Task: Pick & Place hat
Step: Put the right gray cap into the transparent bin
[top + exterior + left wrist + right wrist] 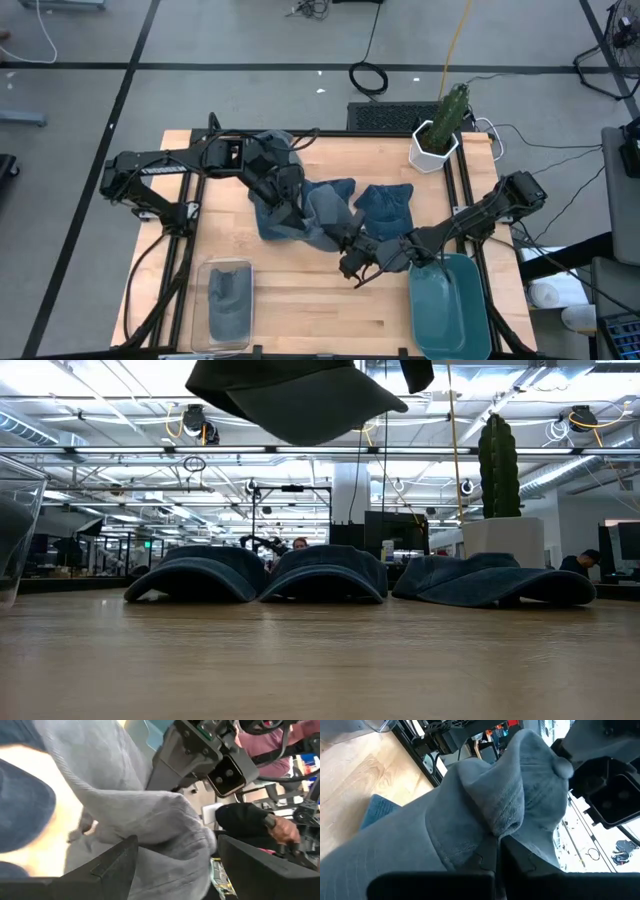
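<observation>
High view shows your grey hat (322, 212) lifted over mid-table, above the blue hats (388, 205). Your right gripper (350, 262) pinches its edge, fingers pressed together. Your left gripper (283, 196) has its fingers (112, 862) spread around the crown.

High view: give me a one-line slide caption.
Both grippers meet mid-table on a grey hat: right gripper shut on it, left gripper open around it.

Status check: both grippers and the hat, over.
Right gripper shut on grey hat, lifted. Left gripper open around the hat's far side. Clear bin and teal bin unobstructed.
</observation>
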Robot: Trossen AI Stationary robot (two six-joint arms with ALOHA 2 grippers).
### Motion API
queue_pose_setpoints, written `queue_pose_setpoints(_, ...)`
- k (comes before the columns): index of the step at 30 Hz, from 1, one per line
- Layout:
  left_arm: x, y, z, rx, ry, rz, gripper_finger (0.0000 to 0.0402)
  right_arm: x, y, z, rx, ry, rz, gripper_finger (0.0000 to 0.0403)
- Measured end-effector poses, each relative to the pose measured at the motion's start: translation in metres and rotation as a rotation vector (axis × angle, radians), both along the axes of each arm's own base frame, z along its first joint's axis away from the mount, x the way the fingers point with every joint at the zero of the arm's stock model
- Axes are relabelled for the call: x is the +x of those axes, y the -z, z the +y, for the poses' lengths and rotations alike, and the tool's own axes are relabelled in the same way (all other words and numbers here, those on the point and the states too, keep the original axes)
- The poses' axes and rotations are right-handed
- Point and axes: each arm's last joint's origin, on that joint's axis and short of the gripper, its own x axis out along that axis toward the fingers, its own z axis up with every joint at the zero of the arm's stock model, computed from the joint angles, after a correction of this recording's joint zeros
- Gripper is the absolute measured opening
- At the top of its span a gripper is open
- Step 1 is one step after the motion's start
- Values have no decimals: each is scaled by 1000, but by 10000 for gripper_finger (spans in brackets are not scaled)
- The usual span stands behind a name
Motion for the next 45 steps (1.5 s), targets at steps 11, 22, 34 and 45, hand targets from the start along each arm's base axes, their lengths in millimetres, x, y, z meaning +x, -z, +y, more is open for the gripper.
queue_pose_setpoints(11, 1, 0, 3, 136, -23, -43, 280, 0, 0, -1, 2, 2, 0, 0)
queue_pose_setpoints(22, 3, -2, -3, 80, 10, -61, 188, 0, 0, 0, 3, 2, -1, 0)
queue_pose_setpoints(34, 2, -3, -14, 90, 144, -109, 107, 0, 0, -1, 2, 3, 2, 0)
queue_pose_setpoints(45, 1, -1, -21, 93, 107, -68, 235, 0, 0, -1, 2, 4, 0, 0)
